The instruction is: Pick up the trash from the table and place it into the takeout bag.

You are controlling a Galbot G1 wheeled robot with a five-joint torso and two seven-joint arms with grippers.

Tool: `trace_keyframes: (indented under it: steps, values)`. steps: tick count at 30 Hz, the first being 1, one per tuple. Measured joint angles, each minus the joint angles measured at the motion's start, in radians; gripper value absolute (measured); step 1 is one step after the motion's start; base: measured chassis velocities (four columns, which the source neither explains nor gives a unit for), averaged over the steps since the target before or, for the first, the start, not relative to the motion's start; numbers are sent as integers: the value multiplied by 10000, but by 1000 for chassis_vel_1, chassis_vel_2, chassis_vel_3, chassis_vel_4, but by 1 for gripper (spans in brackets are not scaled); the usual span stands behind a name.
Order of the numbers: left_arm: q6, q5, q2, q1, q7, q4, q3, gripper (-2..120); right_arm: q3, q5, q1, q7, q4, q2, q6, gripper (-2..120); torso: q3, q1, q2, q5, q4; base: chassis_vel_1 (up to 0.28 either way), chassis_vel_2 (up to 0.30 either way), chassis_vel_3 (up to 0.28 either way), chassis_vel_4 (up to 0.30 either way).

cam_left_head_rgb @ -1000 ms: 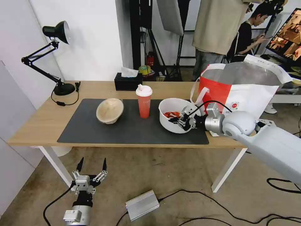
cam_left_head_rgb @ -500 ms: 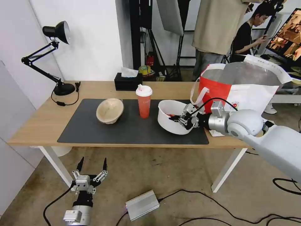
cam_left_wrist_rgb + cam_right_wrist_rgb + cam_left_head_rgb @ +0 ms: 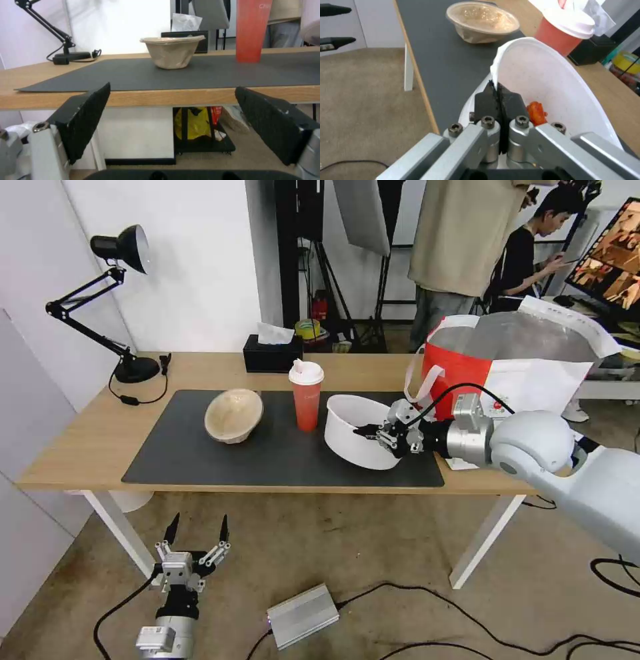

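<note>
In the head view two leftovers sit on the dark grey mat (image 3: pixel 280 453) of the light-wood table (image 3: pixel 80 443): one beige pulp bowl (image 3: pixel 233 415) toward the left and one tall red drink cup (image 3: pixel 306 395) upright in the middle; one white plastic bowl (image 3: pixel 361 431) is held above the mat to the right. The white plastic bowl is tipped, its open mouth turned up and toward the far right, its far rim just beside the cup. The right gripper (image 3: pixel 375 434) reaches in from the right and is pinched on the bowl's near right rim. One takeout bag (image 3: pixel 513 373) stands open on the table's right end, just behind the right arm, with its foil lining showing. One black tissue box (image 3: pixel 272 355) and one black desk lamp (image 3: pixel 113 300) stand along the far edge. The left gripper (image 3: pixel 197 533) hangs low over the floor in front of the table, fingers spread wide, holding nothing; one silver box (image 3: pixel 303 615) and cables lie on the floor near it. In the left wrist view the two black fingers (image 3: pixel 83 120) stand well apart below the table edge, with the pulp bowl (image 3: pixel 171 51) and the cup's red body (image 3: pixel 253 30) on the mat beyond. In the right wrist view the black fingertips (image 3: pixel 498 96) are closed tight on the white bowl's rim (image 3: pixel 506 57); red food scraps (image 3: pixel 536 113) lie inside, and the pulp bowl (image 3: pixel 481 21) and lidded cup (image 3: pixel 568 27) stand farther off.
</note>
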Motion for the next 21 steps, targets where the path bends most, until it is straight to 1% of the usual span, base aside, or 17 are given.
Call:
trace_keyframes:
  steps: [9, 21]
  values:
    - [-43, 8, -20, 27, 0, 4, 1, 100, 102, -163, -28, -54, 221, -158, 108, 0, 0, 0, 0, 0, 0, 0, 0, 0, 0]
    - [-44, 39, -40, -88, -2, 94, 86, 100, 634, -519, -24, -378, 1045, -601, 332, 0, 0, 0, 0, 0, 0, 0, 0, 0, 0]
